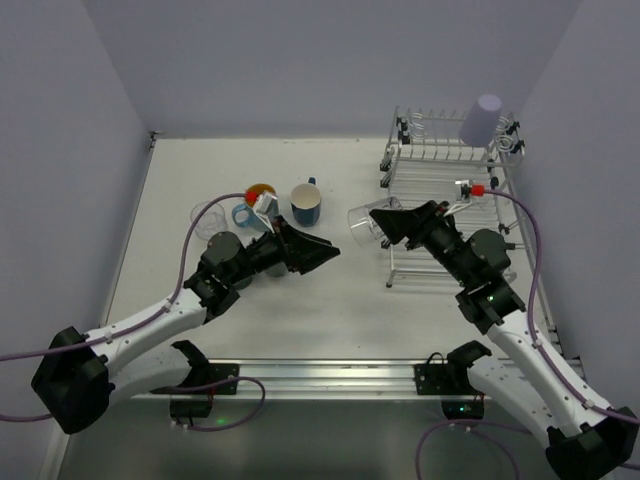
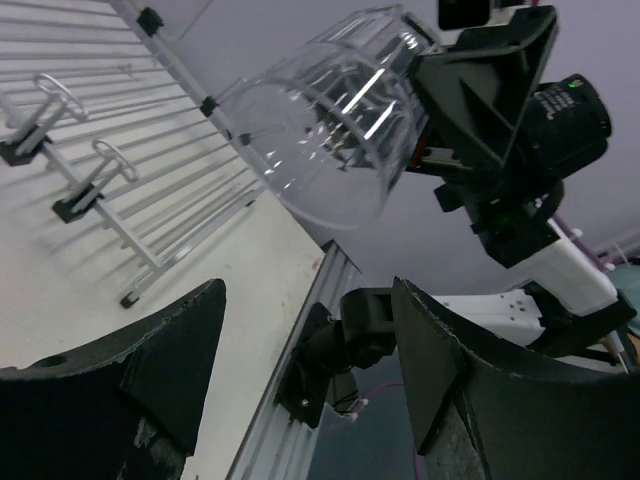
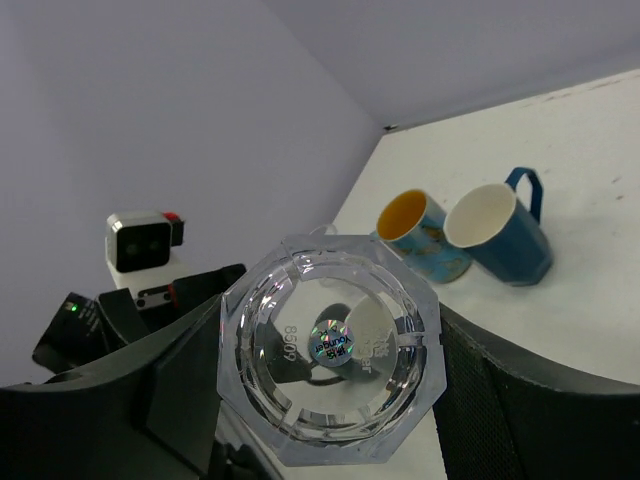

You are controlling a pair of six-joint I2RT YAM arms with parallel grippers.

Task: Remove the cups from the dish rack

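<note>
My right gripper is shut on a clear faceted glass, held on its side in the air left of the dish rack. In the right wrist view the glass's base fills the gap between both fingers. My left gripper stands open and empty just left of the glass, pointing at its mouth. A lavender tumbler sits upside down on the rack's top tier. On the table stand an orange-lined blue mug, a white-lined blue mug and another clear glass.
The rack's wire bars run close behind the held glass. Both mugs stand together at the table's middle back. Walls close in the table on the left, back and right. A metal rail runs along the near edge.
</note>
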